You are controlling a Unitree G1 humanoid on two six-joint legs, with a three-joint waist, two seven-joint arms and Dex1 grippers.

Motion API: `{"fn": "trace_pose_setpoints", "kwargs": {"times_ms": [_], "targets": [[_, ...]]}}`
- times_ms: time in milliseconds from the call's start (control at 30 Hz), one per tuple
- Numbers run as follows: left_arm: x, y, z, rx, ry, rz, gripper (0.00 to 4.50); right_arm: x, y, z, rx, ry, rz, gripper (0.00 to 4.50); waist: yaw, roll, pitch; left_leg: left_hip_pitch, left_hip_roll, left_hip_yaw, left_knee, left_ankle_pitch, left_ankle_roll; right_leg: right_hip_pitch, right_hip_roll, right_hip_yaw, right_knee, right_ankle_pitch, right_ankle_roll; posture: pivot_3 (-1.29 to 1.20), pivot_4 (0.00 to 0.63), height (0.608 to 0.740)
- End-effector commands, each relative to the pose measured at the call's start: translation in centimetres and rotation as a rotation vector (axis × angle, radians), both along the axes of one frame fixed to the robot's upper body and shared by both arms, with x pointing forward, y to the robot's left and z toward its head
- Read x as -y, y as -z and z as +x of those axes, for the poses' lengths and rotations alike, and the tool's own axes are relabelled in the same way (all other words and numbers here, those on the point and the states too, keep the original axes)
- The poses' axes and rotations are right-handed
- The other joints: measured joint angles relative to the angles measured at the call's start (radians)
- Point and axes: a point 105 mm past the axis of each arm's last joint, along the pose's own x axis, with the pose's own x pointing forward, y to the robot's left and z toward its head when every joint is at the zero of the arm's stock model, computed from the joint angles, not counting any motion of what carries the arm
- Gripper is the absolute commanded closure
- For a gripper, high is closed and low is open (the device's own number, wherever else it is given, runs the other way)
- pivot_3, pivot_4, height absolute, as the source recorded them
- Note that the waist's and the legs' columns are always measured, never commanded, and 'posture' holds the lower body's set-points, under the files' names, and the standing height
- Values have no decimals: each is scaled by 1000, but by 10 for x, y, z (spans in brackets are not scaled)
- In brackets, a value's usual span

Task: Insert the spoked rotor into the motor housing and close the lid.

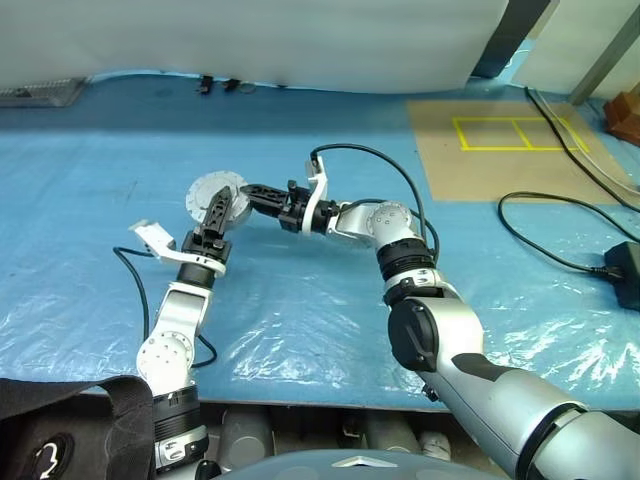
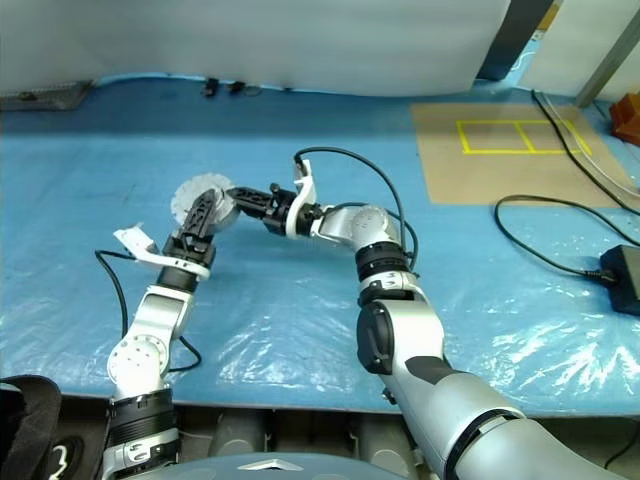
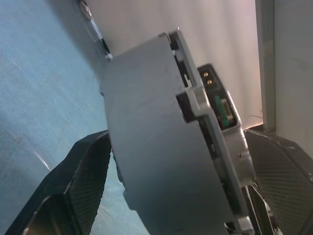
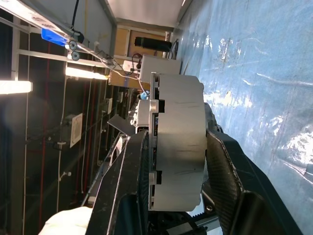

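Observation:
A round grey drum [image 1: 207, 190] is held roughly flat above the blue table. The face turned to me is light grey with fine radial segments, so it reads as the lid [image 2: 188, 196]. A thinner plate with a small connector board [image 3: 222, 110] lies against its upper face; whether that is the motor housing I cannot tell. The spoked rotor is hidden. My right gripper [image 4: 178, 147] comes in from the right and is shut on the drum, one finger on each flat face. From below, my left gripper [image 3: 181, 196] stands open, its fingers [image 3: 73, 186] straddling the drum.
The table [image 1: 350, 330] is covered with blue plastic sheeting. A brown sheet marked with yellow tape [image 1: 500, 145] lies at the back right. Black cables [image 1: 560, 230] and a black adapter [image 1: 625, 270] lie at the right edge. A white screen closes the far side.

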Motion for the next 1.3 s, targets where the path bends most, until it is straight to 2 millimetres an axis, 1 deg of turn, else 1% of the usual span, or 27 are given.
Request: {"fn": "trace_pose_setpoints", "kwargs": {"times_ms": [33,133,167,233,333,367,533,733,900,967,1000,1100,1200,1300], "targets": [[-5,-12,-2,50,-12,-64,50,2,-31,2,79,2,98,3207,2,0,0,0,0,0,0,0,0,0,0,0,0,0,0,0,150,740],[-5,-16,-1,68,-8,-97,50,3,-29,3,73,9,95,3207,5,0,0,0,0,0,0,0,0,0,0,0,0,0,0,0,150,740],[-5,-16,-1,68,-8,-99,215,3,-30,4,73,10,95,3207,6,0,0,0,0,0,0,0,0,0,0,0,0,0,0,0,150,740],[-4,-16,-1,68,2,-110,587,3,-30,4,72,12,95,3207,6,0,0,0,0,0,0,0,0,0,0,0,0,1,1,0,150,740],[0,-16,-3,73,31,-118,1626,3,-29,5,70,18,94,3207,11,0,0,0,0,0,0,0,0,0,0,0,0,1,2,0,150,740],[1,-15,-4,70,35,-117,1813,3,-29,5,69,21,95,3207,12,0,0,0,0,0,0,0,0,0,0,0,0,1,2,0,150,740],[6,-13,-3,50,80,-126,1831,4,-31,6,65,28,107,3207,12,0,0,0,0,0,0,0,0,0,0,0,0,1,2,0,150,740],[22,-5,-3,-14,180,-123,1839,2,-38,5,74,17,126,3207,12,0,0,0,0,0,0,0,0,0,0,0,0,1,2,0,150,740],[22,-5,0,-14,188,-140,1839,1,-39,6,83,25,122,3207,12,-1,0,0,0,0,0,0,0,0,0,0,0,1,2,0,150,740],[18,-7,1,2,174,-168,1839,2,-38,10,98,49,98,2472,12,-1,0,0,0,0,0,0,0,0,0,0,0,1,2,0,150,740],[14,-9,2,14,161,-195,1839,3,-38,12,102,62,90,2207,12,0,0,0,0,0,0,0,0,0,0,0,0,1,2,0,150,740],[5,-17,3,56,128,-265,1839,6,-38,17,104,89,75,1143,11,-1,1,-1,0,0,0,0,0,0,0,0,0,1,2,0,150,740],[-3,-21,6,80,98,-319,1839,12,-34,27,119,154,29,112,11,-1,1,-1,0,0,0,0,0,0,0,0,0,1,2,0,150,740],[-9,-20,8,90,72,-322,1839,17,-36,34,136,198,22,112,11,-1,1,-1,0,0,0,0,0,0,0,0,0,1,2,0,150,740]]}}
